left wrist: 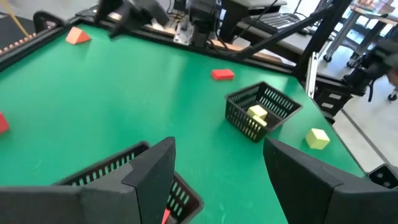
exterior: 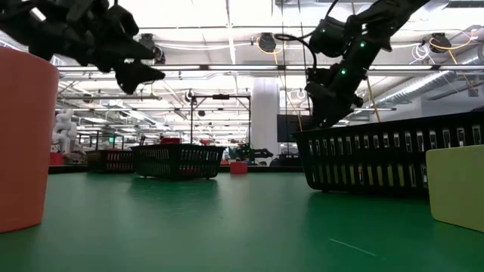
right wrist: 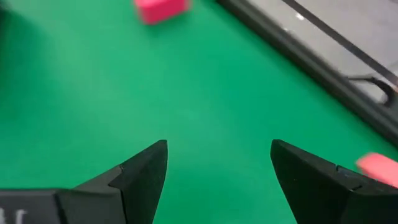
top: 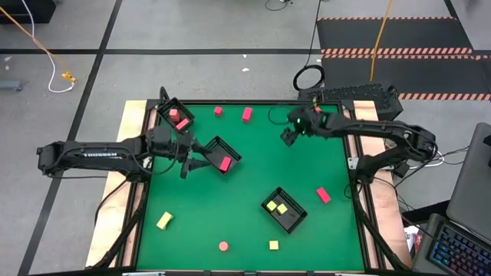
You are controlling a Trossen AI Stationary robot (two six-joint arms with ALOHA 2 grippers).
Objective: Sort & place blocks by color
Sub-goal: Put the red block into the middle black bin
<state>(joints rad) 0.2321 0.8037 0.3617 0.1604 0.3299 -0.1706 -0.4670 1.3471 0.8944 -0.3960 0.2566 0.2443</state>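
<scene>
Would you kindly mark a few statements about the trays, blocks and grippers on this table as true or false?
1. The tray nearest the front edge holds two yellow blocks. True.
2. The left gripper grips a yellow block. False: its open fingers hold nothing, beside the tray with a red block.
3. The right gripper is open and empty. True.
4. The round red block lies inside a tray. False: it sits on the bare mat.
</scene>
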